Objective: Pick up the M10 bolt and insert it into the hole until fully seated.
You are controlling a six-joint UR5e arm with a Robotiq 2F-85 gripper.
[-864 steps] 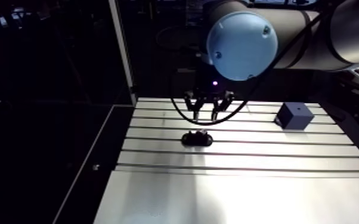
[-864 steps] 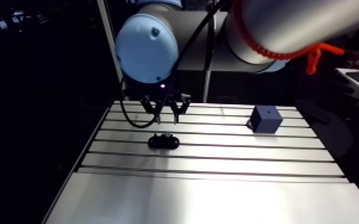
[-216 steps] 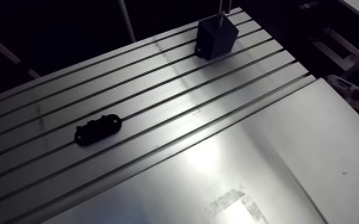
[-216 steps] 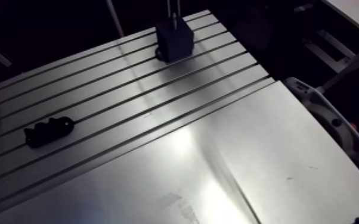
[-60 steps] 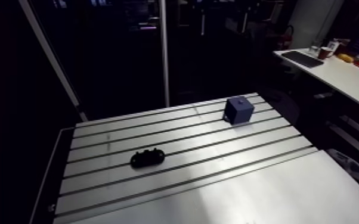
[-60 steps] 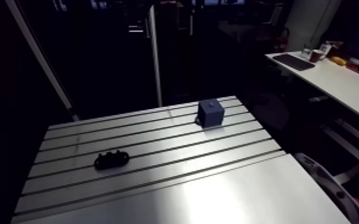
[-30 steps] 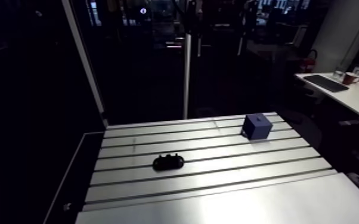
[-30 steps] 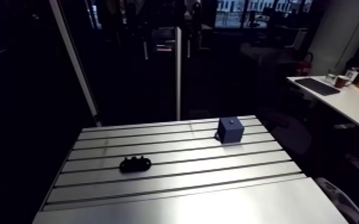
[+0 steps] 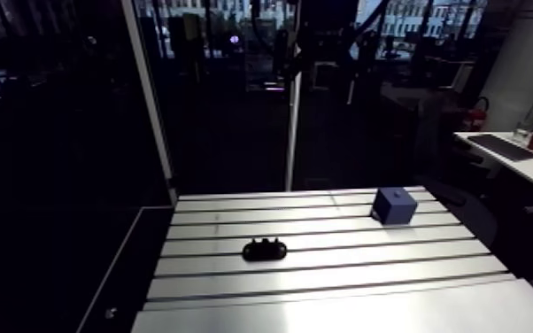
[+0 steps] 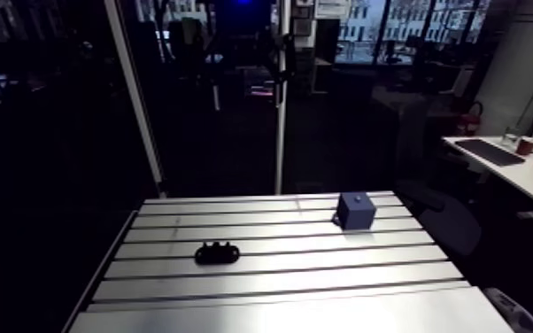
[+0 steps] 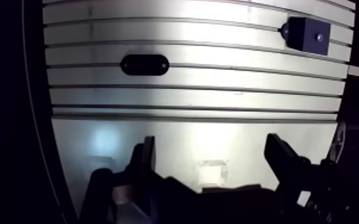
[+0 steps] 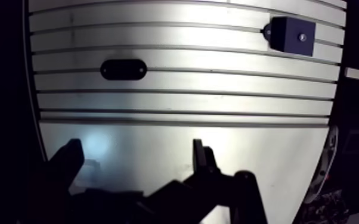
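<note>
Item 1. Tabletop (image 9: 323, 301): slotted aluminium across the far part, a smooth plate along the near edge.

Item 2. Blue block (image 9: 394, 205): stood on the slotted part close to the far right corner, upright, with one small pale round spot (image 11: 319, 37) at the middle of its top face.

Item 3. M10 bolt: was not to be made out as a separate piece anywhere on the tabletop. Whether the pale spot on the block was its head, seated, or a bare hole could not be told.

Item 4. Black oval holder (image 9: 264, 250): lay flat on the slotted part, left of centre, between the far and near edges and well apart from the block.

Item 5. Gripper (image 11: 212, 148): hung over the smooth plate by the near edge. Its fingers (image 11: 283, 156) were spread wide with nothing between them. The holder lay ahead of it, and the block farther ahead and off to one side.
</note>
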